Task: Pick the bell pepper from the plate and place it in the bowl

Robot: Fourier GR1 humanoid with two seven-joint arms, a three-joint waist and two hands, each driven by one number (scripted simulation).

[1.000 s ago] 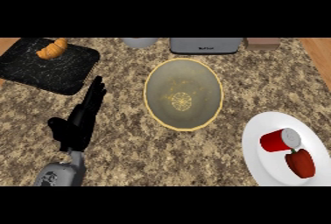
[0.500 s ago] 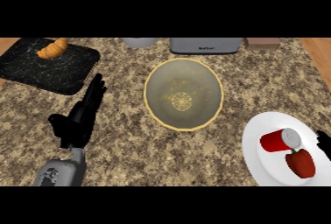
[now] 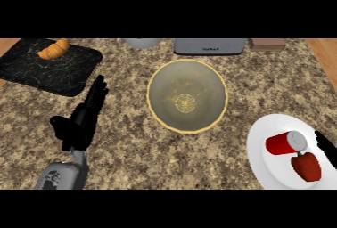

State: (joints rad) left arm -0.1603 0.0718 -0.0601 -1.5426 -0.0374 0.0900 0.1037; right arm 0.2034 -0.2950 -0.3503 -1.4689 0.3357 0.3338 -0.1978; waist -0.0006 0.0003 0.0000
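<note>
Looking down at the speckled granite worktop (image 3: 132, 160), the bell pepper (image 3: 306, 166) is sitting on the white plate (image 3: 262, 167) over at the right side, in the plate's near-right part. It's plain red, and nothing is holding it. Just beside it on the same plate there's a red can (image 3: 283, 143) lying on its side with its silver end facing right; I honestly can't tell if the two are touching. The bowl (image 3: 164, 84) is in the middle of the worktop, well apart from the plate, with a yellowish rim, a greyish inside and a little gold pattern at the bottom. The left robot hand (image 3: 79, 124) is out on the left, fingers straight and close together pointing away toward the far edge, thumb sticking out to the side, holding nothing, with its grey forearm (image 3: 63, 176) coming up from the near edge. Of the right robot hand (image 3: 326, 147) only a black sliver shows at the right edge, over the plate just beside the can, so I can't tell whether it's spread or closed. At the far left a black board (image 3: 33, 73) carries a croissant (image 3: 54, 49), and along the far edge sit a grey round dish (image 3: 143, 42), a grey appliance (image 3: 211, 46) and a small brown box (image 3: 268, 43).
</note>
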